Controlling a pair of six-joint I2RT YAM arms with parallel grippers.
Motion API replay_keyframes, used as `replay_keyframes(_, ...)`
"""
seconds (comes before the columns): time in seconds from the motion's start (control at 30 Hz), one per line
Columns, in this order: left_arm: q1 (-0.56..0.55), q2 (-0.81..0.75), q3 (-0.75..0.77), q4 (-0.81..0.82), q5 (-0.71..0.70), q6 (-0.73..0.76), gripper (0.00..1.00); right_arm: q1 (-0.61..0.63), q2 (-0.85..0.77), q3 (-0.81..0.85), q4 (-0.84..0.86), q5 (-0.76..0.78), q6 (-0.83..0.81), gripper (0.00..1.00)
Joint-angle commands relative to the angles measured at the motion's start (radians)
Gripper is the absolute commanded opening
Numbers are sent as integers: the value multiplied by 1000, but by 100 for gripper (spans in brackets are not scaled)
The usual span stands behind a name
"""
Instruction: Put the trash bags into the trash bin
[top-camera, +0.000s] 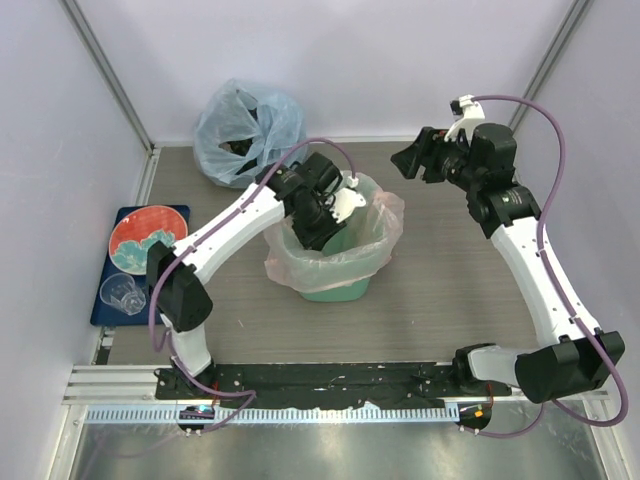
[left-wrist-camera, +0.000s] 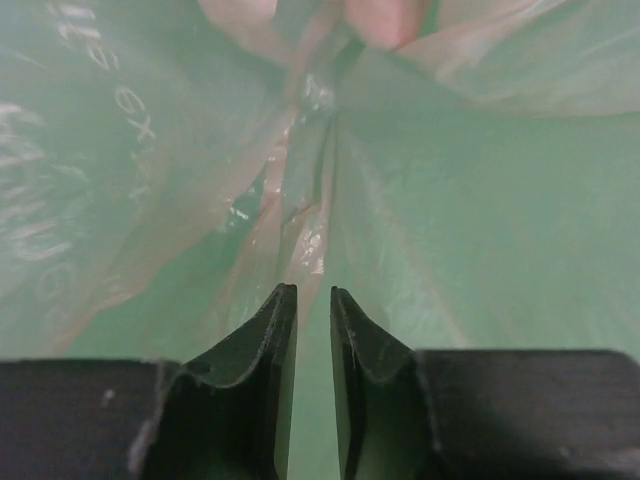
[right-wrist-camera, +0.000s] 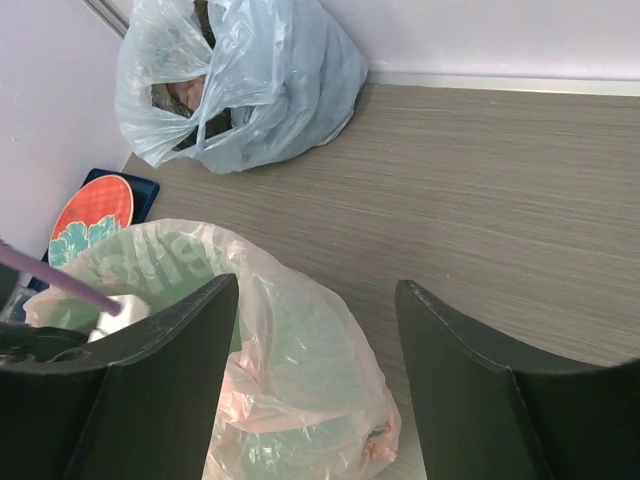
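Pink bag (top-camera: 330, 262) lining bin (top-camera: 335, 290), left claw (left-wrist-camera: 313, 300) inside.

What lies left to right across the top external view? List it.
Blue tray with plate and cup → blue bag → bin with pink bag → right claw.

A: Any writing to read here?

B: Only faint pale lettering on the pink trash bag (left-wrist-camera: 120, 200), seen from the left wrist inside the bin. It runs sideways along the left of that view and is too blurred to spell out.

A: From the right wrist?

B: Pale marks on the same bag (right-wrist-camera: 150, 265) near the rim, also unreadable.
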Motion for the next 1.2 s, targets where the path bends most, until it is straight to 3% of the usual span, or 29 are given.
replay_keyframes(0.0, -16, 48, -46, 22, -73, 34, 22, -16, -15, -4, 11, -71, 2, 70)
replay_keyframes(0.4, -26, 272, -113, 27, -137, 35, 18, -16, 53, -58, 18, -223, 11, 60)
replay_keyframes(0.6, -26, 371, -187, 119, -159, 35, 17, -13, 82, -55, -1, -235, -4, 56)
replay_keyframes(1.0, -27, 494, -199, 174, -170, 52, 16, 79, 133, -20, -110, -111, -151, 49)
replay_keyframes(1.17, -26, 523, -170, 104, -133, 43, 18, 124, 142, 2, -123, -28, -208, 45)
